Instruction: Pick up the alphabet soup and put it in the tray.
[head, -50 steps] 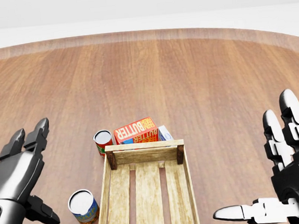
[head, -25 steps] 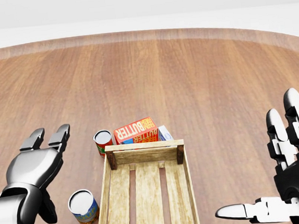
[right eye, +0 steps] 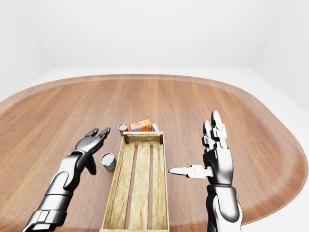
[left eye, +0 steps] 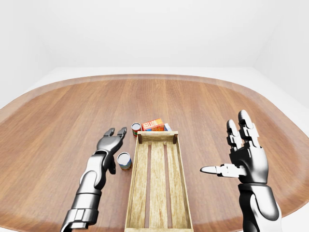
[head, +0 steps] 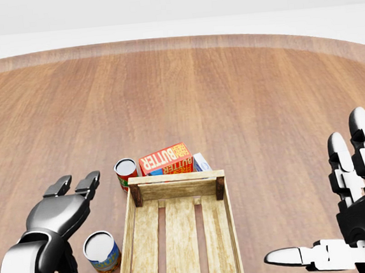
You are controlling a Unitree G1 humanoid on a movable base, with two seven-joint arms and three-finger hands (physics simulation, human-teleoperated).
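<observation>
Left hand: left hand [head: 59, 208] hangs low over the table, fingers spread wide and pointing away from the robot, holding nothing. It sits above and to the left of the nearer can in the head view; whether it touches that can I cannot tell.
Right hand: right hand [head: 350, 224] is raised to the right of the tray, fingers up and thumb stuck out toward the tray, wide open, empty, well apart from every item.
Nearer can: can with the blue and orange label [head: 102, 251] stands upright on the table just beside the tray's left wall, near its middle in the left-eye view.
Farther can: red can [head: 125, 173] stands upright just beyond the tray's far left corner, beside the butter box [head: 166, 159].
Soup: labels are too small to read; the blue and orange can looks to me the likelier alphabet soup, but that is a guess.
Tray: wooden tray [left eye: 133, 183] lies lengthwise toward the robot, reaching the table's near edge, with nothing inside.
Table: round wooden table [left eye: 203, 104] carries everything.
Step in hand: reaching; nothing is gripped, so the pick-up is not yet done.
Next move: judged from this, the left hand needs to settle beside the chosen can, fingers either side of it, close, lift clear of the tray wall, then carry it over.
Risk: the farther can stands close against the box and the tray corner, leaving little finger room.
</observation>
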